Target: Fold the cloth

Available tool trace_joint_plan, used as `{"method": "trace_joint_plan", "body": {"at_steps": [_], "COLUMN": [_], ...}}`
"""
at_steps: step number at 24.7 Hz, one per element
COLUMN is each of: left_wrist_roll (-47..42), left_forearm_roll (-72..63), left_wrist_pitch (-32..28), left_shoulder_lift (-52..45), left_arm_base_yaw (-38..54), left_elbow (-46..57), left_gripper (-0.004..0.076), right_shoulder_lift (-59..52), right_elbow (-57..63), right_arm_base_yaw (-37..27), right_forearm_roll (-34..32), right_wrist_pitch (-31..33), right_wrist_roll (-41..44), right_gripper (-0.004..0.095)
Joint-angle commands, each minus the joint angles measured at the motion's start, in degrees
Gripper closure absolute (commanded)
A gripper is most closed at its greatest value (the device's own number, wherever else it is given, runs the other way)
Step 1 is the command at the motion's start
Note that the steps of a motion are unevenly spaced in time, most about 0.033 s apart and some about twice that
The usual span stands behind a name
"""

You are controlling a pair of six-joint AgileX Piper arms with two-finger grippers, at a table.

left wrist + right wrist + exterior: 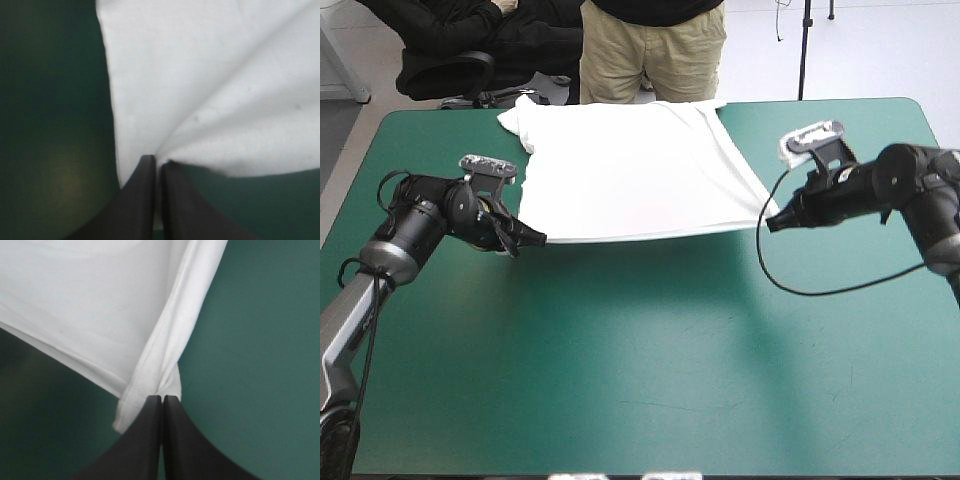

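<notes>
**Table.** You are looking at the table (pixel 640 400), whose teal-green cover fills most of the high view. Its near half is bare.

**T-shirt.** The white T-shirt (pixel 630 165) is spread over the far half of the table, slightly left of centre. Its far end reaches almost to the far edge. The near hem is raised off the cover and drawn into a nearly straight line from one gripper to the other. A dark shadow (pixel 650 250) lies on the cover just under and in front of that hem.

**Left gripper.** The left gripper (pixel 535 238) comes in from the table's left side and meets the T-shirt at its near-left corner. In the left wrist view its black fingers (pixel 142 200) stand all but together, with a thin strip of white cloth pinched between the tips. Ahead of them the sheet (pixel 200 75) fans out wide, and a soft fold runs away from the pinch. The cover shows beside and beneath the sheet.

**Right gripper.** The right gripper (pixel 772 222) comes in from the table's right side and meets the near-right corner. In the right wrist view its fingers (pixel 145 440) are pressed together on a bunched, stitched edge of the T-shirt (pixel 90 300). A small hemmed corner of cloth hangs just beside the tips.
</notes>
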Motion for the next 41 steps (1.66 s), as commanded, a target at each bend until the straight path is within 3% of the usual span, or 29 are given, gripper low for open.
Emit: {"method": "trace_joint_plan", "body": {"at_steps": [1,6,12,21,33,37,41], "left_wrist_roll": [2.8,4.5,4.2,3.9,3.9,3.9,4.7], "left_forearm_roll": [-4.5,-6.8,-5.5,-7.6,-9.9,-10.1,-10.6], "left_wrist_pitch": [0.2,2.4,7.2,10.1,6.9,7.3,7.2], "left_shoulder_lift": [-5.2,-8.7,-17.1,-25.8,-25.8,-25.8,-25.8], "left_arm_base_yaw": [-0.2,-0.2,-0.2,-0.2,-0.2,-0.2,-0.2], "left_elbow": [3.2,10.5,20.4,30.0,33.2,33.2,33.2], "left_gripper": [0.0741,0.0741,0.0741,0.0741,0.0741,0.0734,0.0612], "right_shoulder_lift": [-6.4,-11.3,-17.7,-27.1,-24.6,-24.2,-24.2], "right_elbow": [9.6,25.1,38.3,43.3,43.3,43.3,43.3], "right_arm_base_yaw": [-0.5,-0.5,-0.5,-0.5,-0.5,-0.5,-0.5], "right_forearm_roll": [1.2,1.3,1.4,4.5,3.5,3.5,3.5], "right_wrist_pitch": [-5.2,-8.5,-8.1,-1.2,-1.7,-1.8,-1.9], "right_wrist_roll": [0.0,1.3,4.1,6.3,6.7,6.2,6.1], "right_gripper": [0.0925,0.0925,0.0925,0.0924,0.0923,0.0843,0.0697]}}
